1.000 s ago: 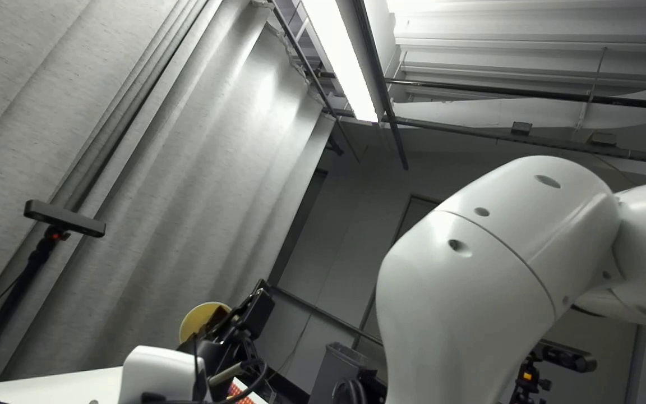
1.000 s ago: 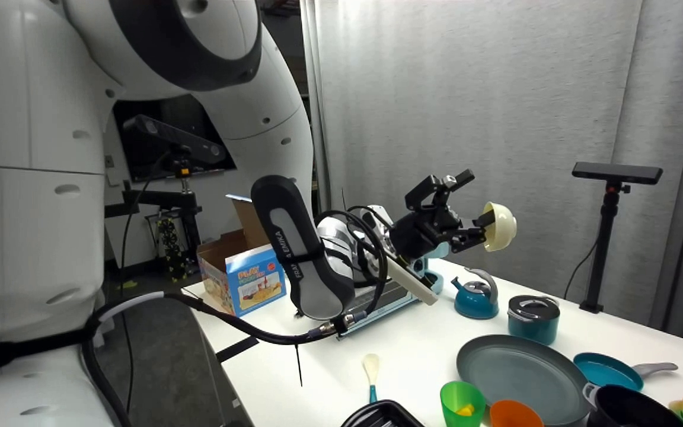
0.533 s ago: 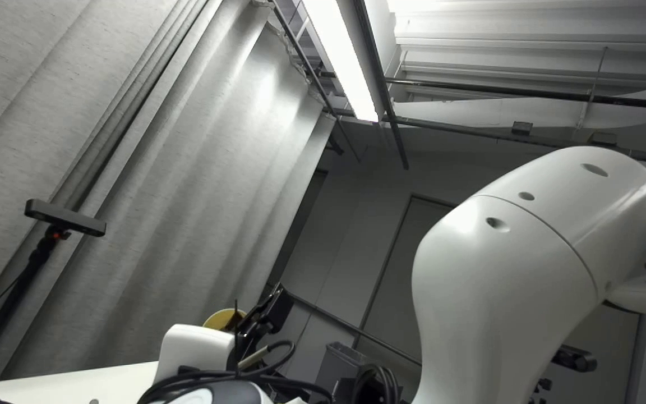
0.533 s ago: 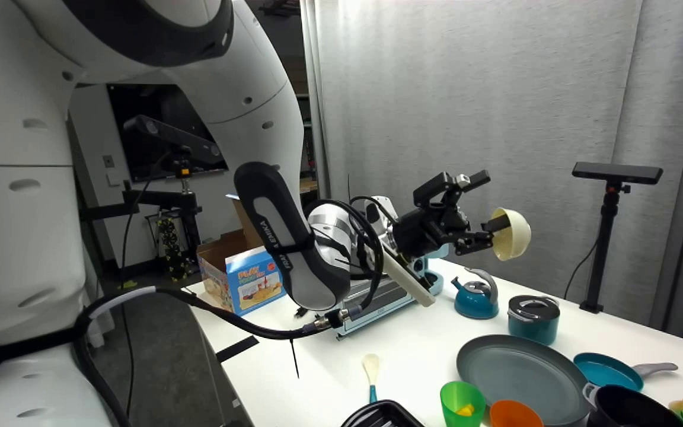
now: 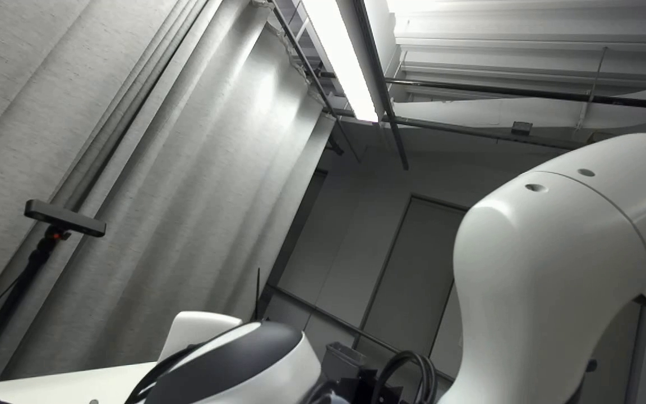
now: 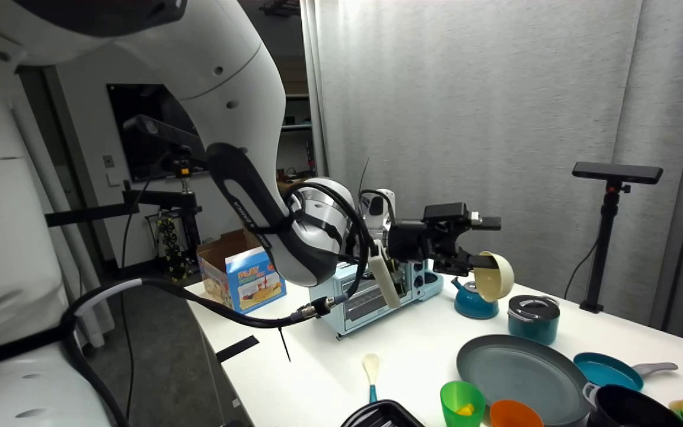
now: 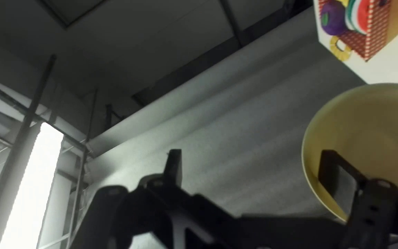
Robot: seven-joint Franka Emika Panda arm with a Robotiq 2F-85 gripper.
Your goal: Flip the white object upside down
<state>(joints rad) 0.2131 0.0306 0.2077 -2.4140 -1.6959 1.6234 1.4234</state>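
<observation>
The white object looks like a cream bowl [image 6: 498, 279], in an exterior view and at the right of the wrist view [image 7: 375, 131]. It is tilted on its side in the air, its opening facing my gripper. My gripper [image 6: 487, 242] is open; its fingers also show wide apart in the wrist view [image 7: 254, 167]. The lower finger reaches inside the bowl near its rim, and the bowl hangs there. The upper finger is apart from the bowl. Only the bowl's near wall and rim are between the fingers. In the other exterior picture, the arm [image 5: 547, 269] shows but the bowl and fingers are hidden.
On the white table [image 6: 318, 362] stand a teal kettle [image 6: 475, 303], a teal pot [image 6: 533, 323], a grey plate [image 6: 513, 373], a blue pan [image 6: 605, 370], a green cup [image 6: 454, 409], an orange cup [image 6: 515, 415], a spoon [image 6: 371, 369], a blue toaster oven [image 6: 341, 317] and a box [image 6: 255, 284].
My gripper has levelled out and come down toward the table, still open, with the bowl on its lower finger. The arm has shifted, and the bowl has dropped out of sight in an exterior view.
</observation>
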